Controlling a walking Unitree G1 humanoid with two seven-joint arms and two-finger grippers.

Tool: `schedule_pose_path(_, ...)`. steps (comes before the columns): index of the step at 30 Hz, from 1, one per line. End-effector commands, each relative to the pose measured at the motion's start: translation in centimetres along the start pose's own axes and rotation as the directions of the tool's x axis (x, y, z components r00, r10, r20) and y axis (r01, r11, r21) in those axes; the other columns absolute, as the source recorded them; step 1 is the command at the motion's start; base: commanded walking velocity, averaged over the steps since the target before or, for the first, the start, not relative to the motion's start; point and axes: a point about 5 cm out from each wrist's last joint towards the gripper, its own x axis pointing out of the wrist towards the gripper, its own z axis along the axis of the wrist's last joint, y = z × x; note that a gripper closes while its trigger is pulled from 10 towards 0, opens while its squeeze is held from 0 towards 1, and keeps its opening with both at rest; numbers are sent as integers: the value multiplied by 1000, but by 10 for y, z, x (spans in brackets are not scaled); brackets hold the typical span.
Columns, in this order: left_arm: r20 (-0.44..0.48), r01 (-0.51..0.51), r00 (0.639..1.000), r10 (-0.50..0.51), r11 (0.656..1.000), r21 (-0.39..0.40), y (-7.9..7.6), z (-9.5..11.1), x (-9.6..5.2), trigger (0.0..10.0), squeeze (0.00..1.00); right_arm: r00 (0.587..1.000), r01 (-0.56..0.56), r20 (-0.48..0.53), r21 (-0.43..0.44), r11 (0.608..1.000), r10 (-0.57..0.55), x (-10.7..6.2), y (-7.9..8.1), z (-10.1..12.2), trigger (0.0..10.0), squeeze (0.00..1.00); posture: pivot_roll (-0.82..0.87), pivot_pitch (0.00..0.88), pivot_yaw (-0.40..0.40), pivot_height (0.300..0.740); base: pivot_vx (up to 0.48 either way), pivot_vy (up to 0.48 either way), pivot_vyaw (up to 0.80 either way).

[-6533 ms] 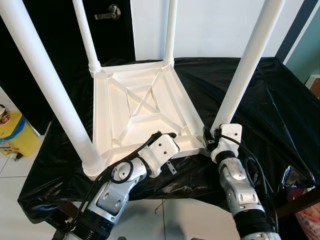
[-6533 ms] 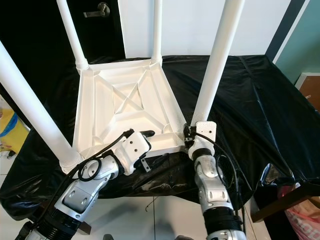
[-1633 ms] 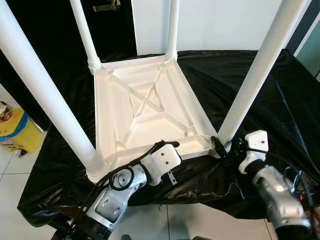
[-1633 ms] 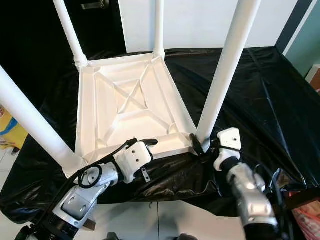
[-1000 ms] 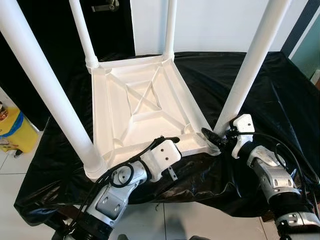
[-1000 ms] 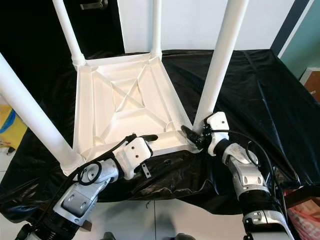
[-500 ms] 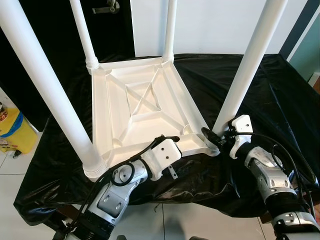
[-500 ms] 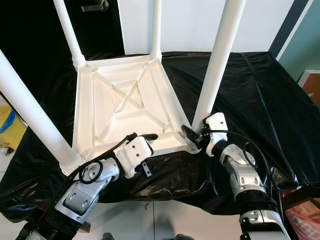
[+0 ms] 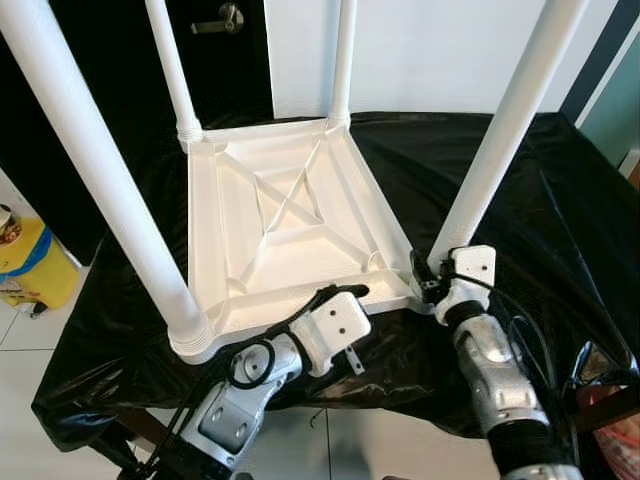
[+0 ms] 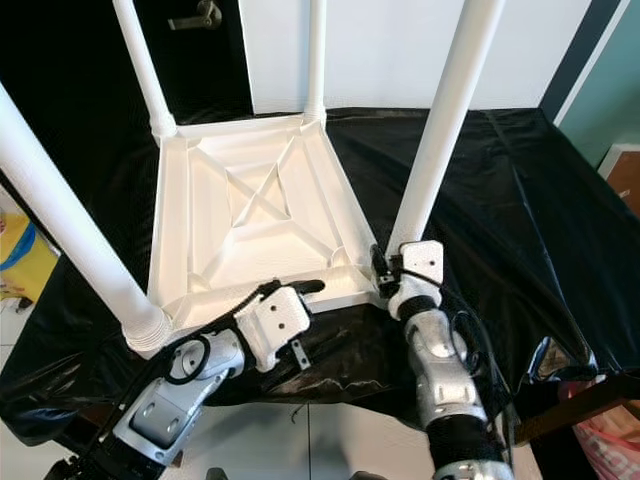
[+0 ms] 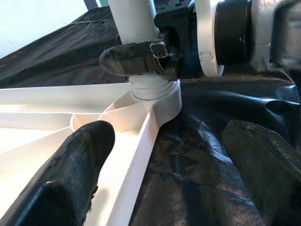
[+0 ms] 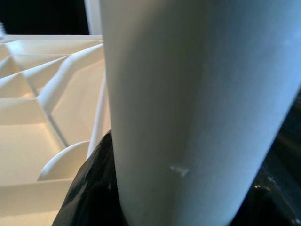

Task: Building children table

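A white children's table [image 9: 290, 220] lies upside down on a black-covered worktop, its legs pointing up. My right gripper [image 9: 428, 278] is at the base of the near-right leg [image 9: 500, 140] and is shut on it. In the right wrist view that leg [image 12: 197, 94] is very close, with a black finger [image 12: 94, 188] against it. My left gripper [image 9: 350, 300] is open at the tabletop's near rim. In the left wrist view its fingers [image 11: 80, 160] straddle the rim, one over the underside, the other over the cloth, facing the leg's threaded socket [image 11: 155, 94].
Black plastic sheeting [image 9: 540, 200] covers the worktop and hangs over the near edge. A yellow container [image 9: 30, 265] stands on the tiled floor at the left. Behind is a dark door with a lever handle [image 9: 220, 20]. A reddish bag [image 9: 615, 400] sits at the lower right.
My right forearm has swung in from the right to sit straight behind the near-right leg, its gripper staying at the leg's base. The left gripper holds its place on the near rim.
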Motion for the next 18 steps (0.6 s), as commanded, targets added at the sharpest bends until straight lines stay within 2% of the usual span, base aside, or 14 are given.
schedule_pose_path(1,-16,-15,1000,15,1000,-1,-4,-2,0,10000,0,989,74,-126,-23,997,-77,-15,0,-27,10000,0,-7,69,-36,740,0,0,0)
schedule_pose_path(6,-22,-8,1000,8,1000,6,-4,-3,-1,10000,0,985,115,-132,-16,993,-116,-20,7,-27,10000,0,-9,74,-40,740,0,0,0)
schedule_pose_path(9,-27,-19,999,19,1000,11,3,-4,-3,10000,0,990,100,-98,-10,995,-100,-22,16,-18,10000,0,-22,77,-32,740,0,0,0)
schedule_pose_path(18,-27,-34,999,34,999,20,9,-5,-2,10000,0,991,111,-72,-20,994,-112,-19,14,-12,10000,0,-36,68,-31,740,0,0,0)
